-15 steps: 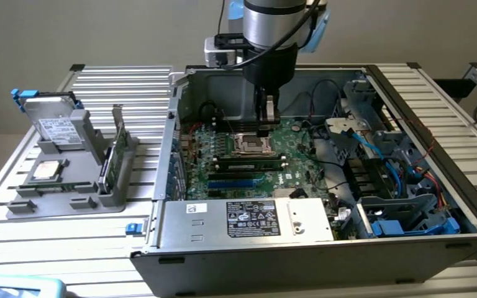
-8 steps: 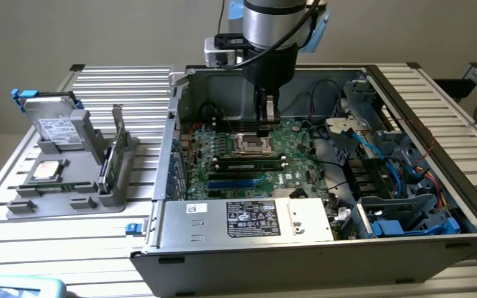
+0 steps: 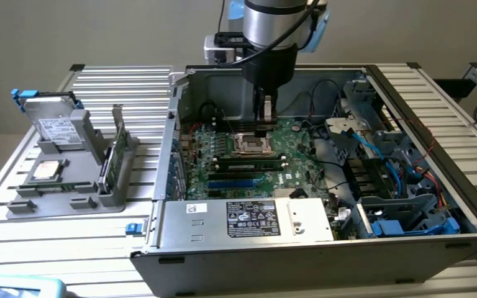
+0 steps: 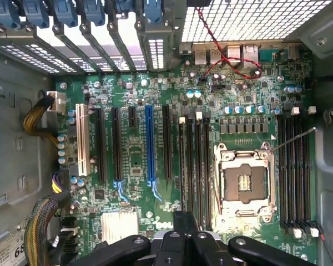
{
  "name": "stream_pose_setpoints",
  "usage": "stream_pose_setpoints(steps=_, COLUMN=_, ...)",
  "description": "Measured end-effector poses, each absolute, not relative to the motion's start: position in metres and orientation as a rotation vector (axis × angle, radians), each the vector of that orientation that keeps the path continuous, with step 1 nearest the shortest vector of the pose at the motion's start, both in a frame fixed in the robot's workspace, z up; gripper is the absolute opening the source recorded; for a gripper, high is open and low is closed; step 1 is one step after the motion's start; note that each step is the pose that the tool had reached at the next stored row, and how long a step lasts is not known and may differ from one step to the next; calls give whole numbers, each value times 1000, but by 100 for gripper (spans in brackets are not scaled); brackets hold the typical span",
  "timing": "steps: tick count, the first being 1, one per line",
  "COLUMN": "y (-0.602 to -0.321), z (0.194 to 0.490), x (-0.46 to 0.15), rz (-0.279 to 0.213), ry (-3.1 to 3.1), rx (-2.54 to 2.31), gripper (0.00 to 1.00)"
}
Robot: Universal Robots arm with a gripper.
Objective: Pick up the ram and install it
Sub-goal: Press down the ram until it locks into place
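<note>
My pincer (image 4: 184, 221), black and blocky with rounded knuckles, has its fingers pressed together and hangs just above the green motherboard (image 4: 133, 160) with its long black and blue plastic slots. Under its tip sit the memory slots beside the square, silvery metal CPU socket (image 3: 249, 146). The ram (image 3: 251, 164), a thin green stick with dark chips, lies along the memory slots just beside that socket, below my pincer and apart from it. Around this stands the grey sheet-metal case (image 3: 247, 257). On the exterior view's left, a grey plastic tray (image 3: 56, 202) rests on the ribbed aluminium table (image 3: 23, 248).
</note>
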State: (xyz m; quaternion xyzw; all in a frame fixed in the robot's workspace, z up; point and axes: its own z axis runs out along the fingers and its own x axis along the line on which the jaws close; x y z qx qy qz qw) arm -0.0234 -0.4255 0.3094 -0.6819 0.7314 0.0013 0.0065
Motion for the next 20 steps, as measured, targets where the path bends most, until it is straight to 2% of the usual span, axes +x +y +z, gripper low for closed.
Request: stream_pose_setpoints(steps=20, y=-426, z=309, x=-23, rz=-1, ry=2590, rx=-1773, gripper=11)
